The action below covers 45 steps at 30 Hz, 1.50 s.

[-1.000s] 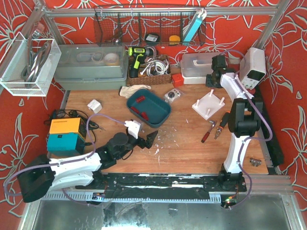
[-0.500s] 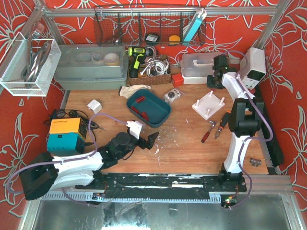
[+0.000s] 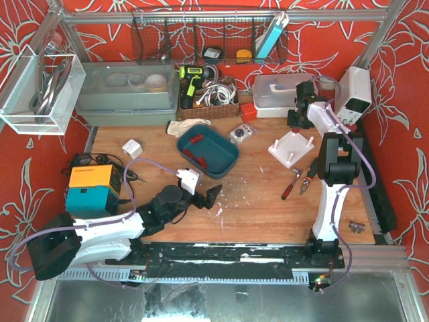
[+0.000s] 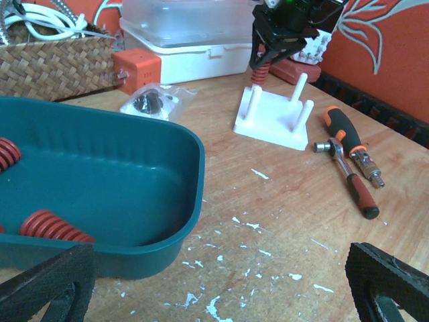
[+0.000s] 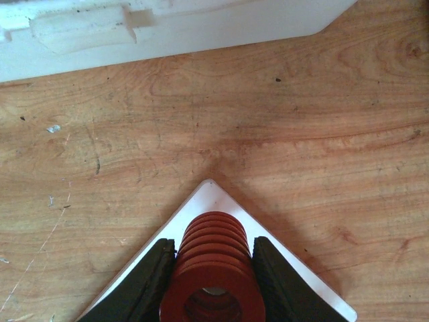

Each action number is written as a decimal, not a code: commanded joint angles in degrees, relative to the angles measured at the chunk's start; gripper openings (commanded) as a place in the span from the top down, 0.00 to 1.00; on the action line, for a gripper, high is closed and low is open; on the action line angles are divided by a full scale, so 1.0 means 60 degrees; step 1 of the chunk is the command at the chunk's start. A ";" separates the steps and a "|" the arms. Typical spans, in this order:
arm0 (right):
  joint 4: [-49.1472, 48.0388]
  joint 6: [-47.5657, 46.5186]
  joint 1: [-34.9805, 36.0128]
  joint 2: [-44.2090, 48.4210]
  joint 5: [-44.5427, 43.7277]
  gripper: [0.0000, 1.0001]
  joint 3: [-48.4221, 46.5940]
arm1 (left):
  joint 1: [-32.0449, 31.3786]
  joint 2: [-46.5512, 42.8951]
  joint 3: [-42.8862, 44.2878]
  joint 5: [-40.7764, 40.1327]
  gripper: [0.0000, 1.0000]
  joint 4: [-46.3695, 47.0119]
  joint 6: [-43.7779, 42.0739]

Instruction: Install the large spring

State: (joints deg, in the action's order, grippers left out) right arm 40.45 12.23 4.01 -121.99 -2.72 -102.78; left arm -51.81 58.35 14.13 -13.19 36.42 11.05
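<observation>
Right wrist view looked straight down on the large spring (image 5: pixel 212 233), a red coil clamped between the two dark fingers (image 5: pixel 155 275) of the right pincer (image 5: pixel 213 270). Its bore pointed at the camera, with something pale showing inside. Under it lay one corner of the white peg base (image 5: pixel 205 196) on the wooden tabletop (image 5: pixel 281 121).

From the left wrist view, the same pincer (image 4: pixel 263 62) hung at the far corner of the base (image 4: pixel 271 124). The spring (image 4: pixel 260 71) stood upright in its grip, directly above one of the white pegs (image 4: pixel 254 97). Whether the coil had already slipped over that peg's tip could not be told. The base's other pegs stood bare.

The left pincer (image 3: pixel 203 198) rested low near the front of the tabletop with its jaws spread wide and nothing between them. Only its two padded fingertips (image 4: pixel 48 285) showed at the bottom corners of its own camera. Just ahead of it sat the teal tray (image 4: pixel 144 157), which held more red springs (image 4: pixel 52 229) (at least two showed there).

A ratchet driver (image 4: pixel 350 176) with an orange-and-black handle lay to the right of the base — near it, not touching. A small plastic bag (image 4: pixel 153 104) of dark parts lay between the tray and the base.

Top external view placed the base (image 3: pixel 292 148) at the right rear of the tabletop — well apart from the tray (image 3: pixel 226 163).
</observation>
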 commanded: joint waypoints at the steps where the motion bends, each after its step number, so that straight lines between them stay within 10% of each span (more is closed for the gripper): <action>1: 0.0002 -0.0243 -0.0055 -0.0342 -0.0125 0.69 -0.0498 | -0.0051 -0.0055 0.0265 -0.0088 0.00 0.0170 -0.0180; 9: 0.0348 -0.0157 -0.0054 0.0806 -0.0419 0.44 0.0013 | -0.0049 -0.0152 0.0301 -0.0422 0.00 0.0007 -0.0325; 24: -0.1562 0.1061 0.0692 0.5953 0.1360 0.30 0.5854 | -0.0005 -0.0356 0.0989 -0.2589 0.00 -0.0928 -0.0887; 38: -0.2703 0.1593 0.2949 0.9086 0.2035 0.11 0.7704 | 0.3023 0.2017 0.3091 -0.0432 0.53 -0.1637 -0.1701; 45: -0.3951 0.2033 0.3504 1.0321 0.2209 0.01 0.8879 | 0.3808 0.4173 0.4954 0.0478 0.63 -0.3043 -0.3395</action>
State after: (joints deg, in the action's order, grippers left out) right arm 22.00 22.35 23.77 -63.44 10.00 -52.18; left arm -30.44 77.80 37.36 -14.13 23.27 -2.57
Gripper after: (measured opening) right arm 0.988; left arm 0.386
